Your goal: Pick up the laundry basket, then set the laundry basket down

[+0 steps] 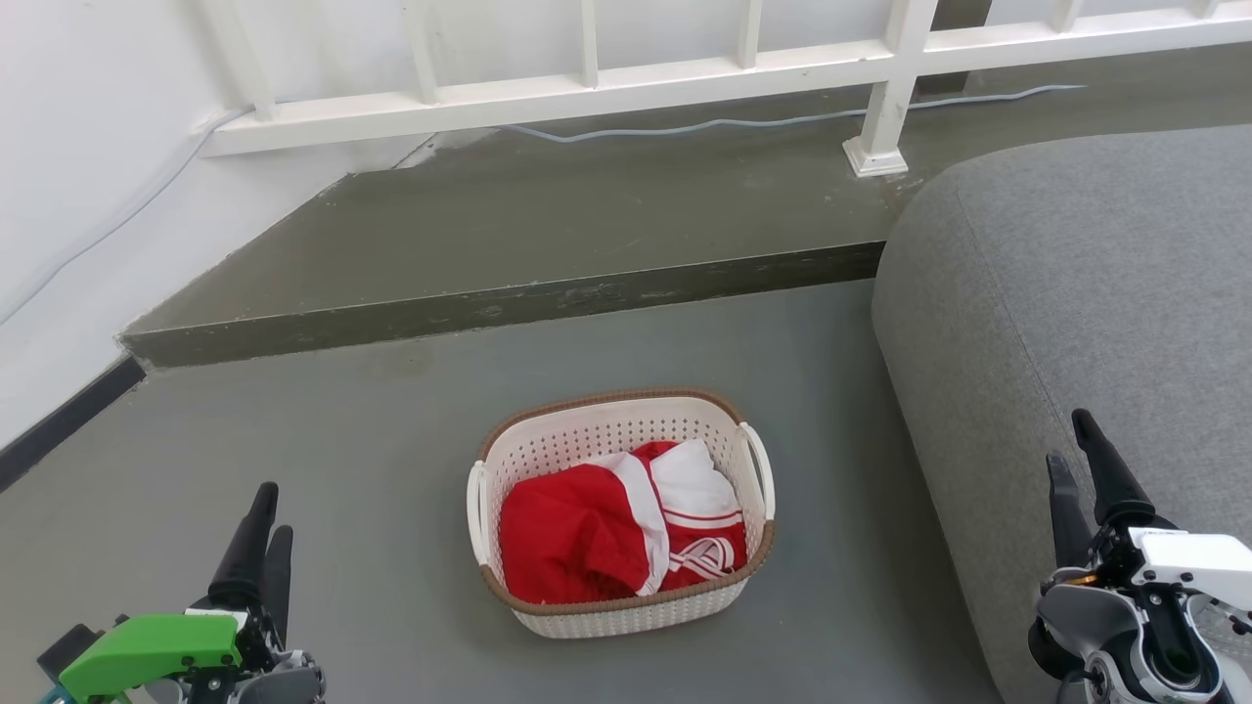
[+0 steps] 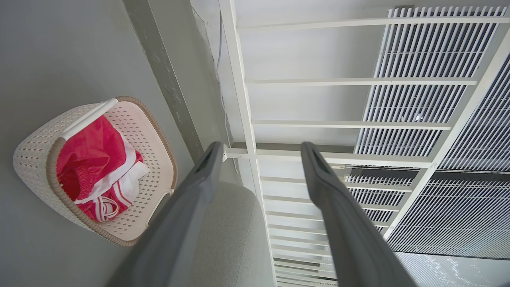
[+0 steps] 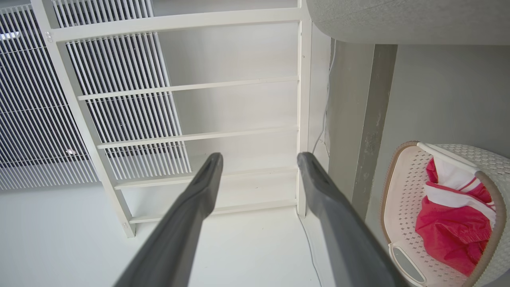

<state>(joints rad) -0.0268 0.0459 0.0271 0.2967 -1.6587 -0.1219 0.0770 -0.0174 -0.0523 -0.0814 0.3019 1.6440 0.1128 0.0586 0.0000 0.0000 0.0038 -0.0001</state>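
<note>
Laundry basket [image 1: 626, 611] sitting on floor [image 1: 342, 440], red clothes [image 1: 577, 538] inside; left tool [image 2: 259, 149] and right tool [image 3: 259, 157] both spread wide, empty. Risk of tipping from uneven handle grab.

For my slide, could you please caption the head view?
Laundry basket of red-and-white clothes on the floor between the left gripper and right gripper.

I noted the laundry basket [image 1: 636, 614] as cream plastic, perforated and matt, with a brown woven-look rim [image 1: 606, 399]; the red-and-white garment [image 1: 577, 538] in it was soft, creased cloth. The floor [image 1: 372, 460] read as smooth, matt grey, and the step [image 1: 489, 308] edge behind it as rough and scuffed. The sofa [image 1: 1076, 284] showed coarse grey woven fabric, the railing [image 1: 587, 93] a smooth white painted finish.
</note>
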